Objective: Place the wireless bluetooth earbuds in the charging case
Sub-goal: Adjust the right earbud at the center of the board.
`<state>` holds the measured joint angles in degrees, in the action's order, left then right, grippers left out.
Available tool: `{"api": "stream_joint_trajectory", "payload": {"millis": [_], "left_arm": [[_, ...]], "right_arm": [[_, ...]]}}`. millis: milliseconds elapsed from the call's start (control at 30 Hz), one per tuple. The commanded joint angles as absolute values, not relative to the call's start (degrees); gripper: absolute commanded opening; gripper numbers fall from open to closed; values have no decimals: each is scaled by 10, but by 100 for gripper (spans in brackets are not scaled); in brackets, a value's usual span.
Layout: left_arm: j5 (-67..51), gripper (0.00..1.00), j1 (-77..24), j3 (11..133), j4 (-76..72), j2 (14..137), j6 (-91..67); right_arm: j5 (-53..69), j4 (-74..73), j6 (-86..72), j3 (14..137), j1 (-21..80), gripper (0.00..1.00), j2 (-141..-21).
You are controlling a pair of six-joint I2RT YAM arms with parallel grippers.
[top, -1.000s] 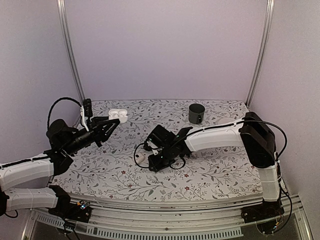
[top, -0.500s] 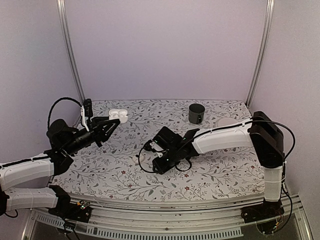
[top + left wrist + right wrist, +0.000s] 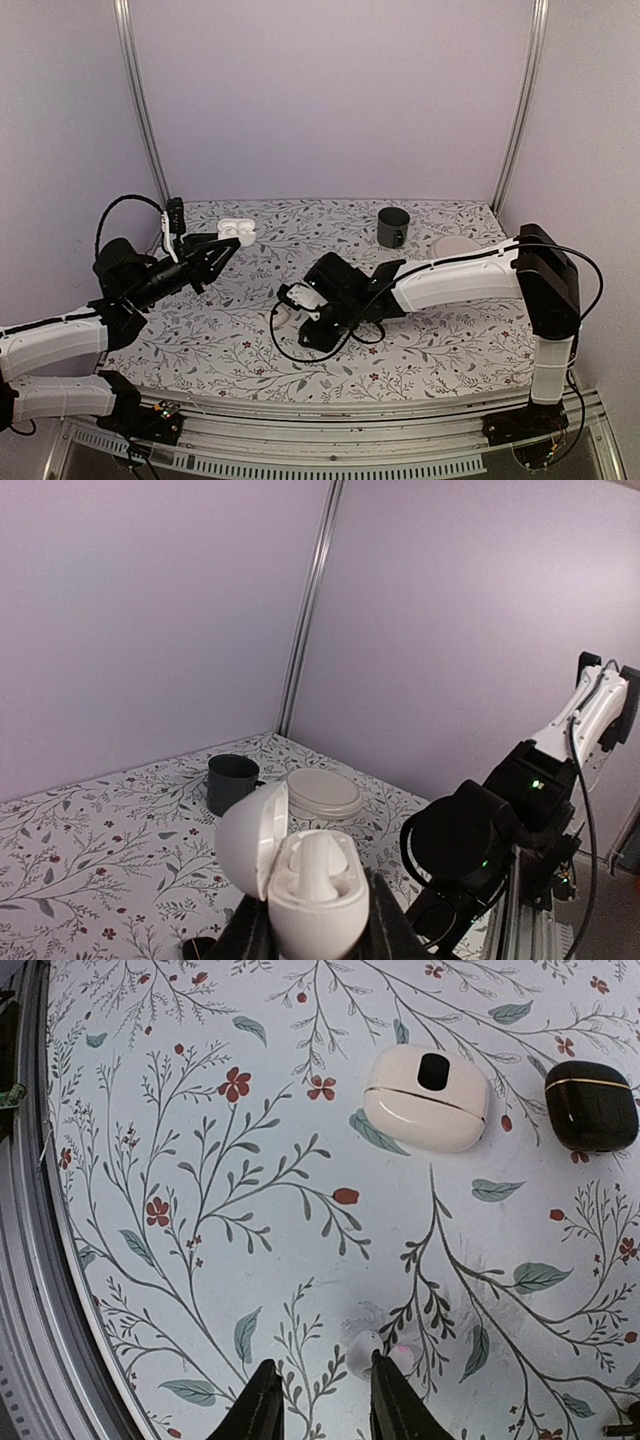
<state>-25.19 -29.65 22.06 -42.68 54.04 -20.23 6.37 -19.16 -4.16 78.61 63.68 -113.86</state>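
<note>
We see a robotics lab booth: plain lilac walls (image 3: 330, 100), aluminium corner posts (image 3: 141, 120), a floral-covered table (image 3: 230, 345), and two robot arms (image 3: 450, 283) bolted along its front rail (image 3: 350, 418).

Beyond the right gripper (image 3: 322, 1365), a white case (image 3: 427, 1098) and a black case (image 3: 591, 1106) obstruct; the patterned cloth (image 3: 200, 1160) to their left is passable.

Left jaws hold open white case (image 3: 236, 231).

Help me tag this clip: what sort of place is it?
Probably a robot test booth: plain lilac walls, aluminium corner rails, and a floral-patterned tabletop with two white-and-black robot arms at its edge.
</note>
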Motion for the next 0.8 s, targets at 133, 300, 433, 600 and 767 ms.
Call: {"api": "stream_joint_trajectory", "payload": {"millis": [133, 300, 433, 600, 767], "left_arm": [[-255, 0, -288, 222, -435, 532, -204], [-254, 0, -288, 221, -433, 529, -203], [-254, 0, -288, 221, -431, 529, -203], [-251, 0, -288, 222, -426, 526, -200], [-251, 0, -288, 223, -427, 529, -201]], "right_arm": [[86, -198, -5, 800, 624, 31, -1164], [85, -198, 16, 797, 621, 31, -1167], [94, -200, 21, 796, 621, 31, -1177], [94, -203, 19, 785, 621, 31, -1168], [90, -197, 16, 778, 621, 31, -1172]]}}
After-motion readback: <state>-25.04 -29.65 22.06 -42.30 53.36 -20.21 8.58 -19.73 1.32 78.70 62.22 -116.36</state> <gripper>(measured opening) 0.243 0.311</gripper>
